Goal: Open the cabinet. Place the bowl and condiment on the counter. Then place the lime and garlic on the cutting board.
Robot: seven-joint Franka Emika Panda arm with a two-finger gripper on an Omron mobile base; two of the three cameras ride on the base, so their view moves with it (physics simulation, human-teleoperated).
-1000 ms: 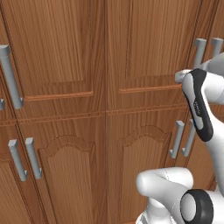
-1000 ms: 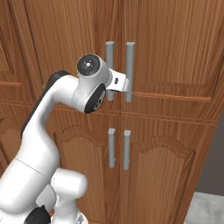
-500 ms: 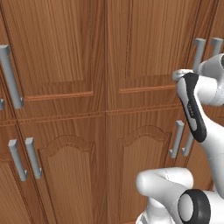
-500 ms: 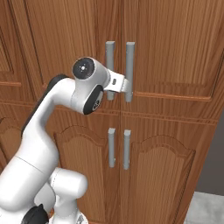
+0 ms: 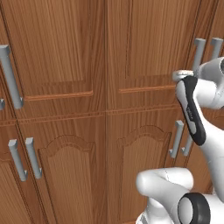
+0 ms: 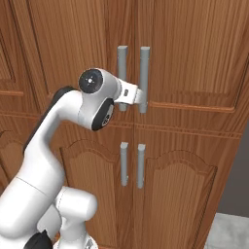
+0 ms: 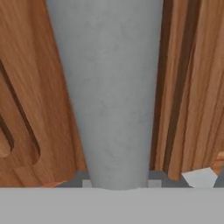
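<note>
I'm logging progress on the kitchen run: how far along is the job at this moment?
Nothing looks finished: the tall reddish-brown wooden cabinet has its doors closed. In hand: the pincer sits at the lower end of a long grey round-bar handle on an upper door, which rises close between the fingertips in the hand view. Left: pulling the door open, then every placing step.

No readable txt, labels or nos. anywhere.
</note>
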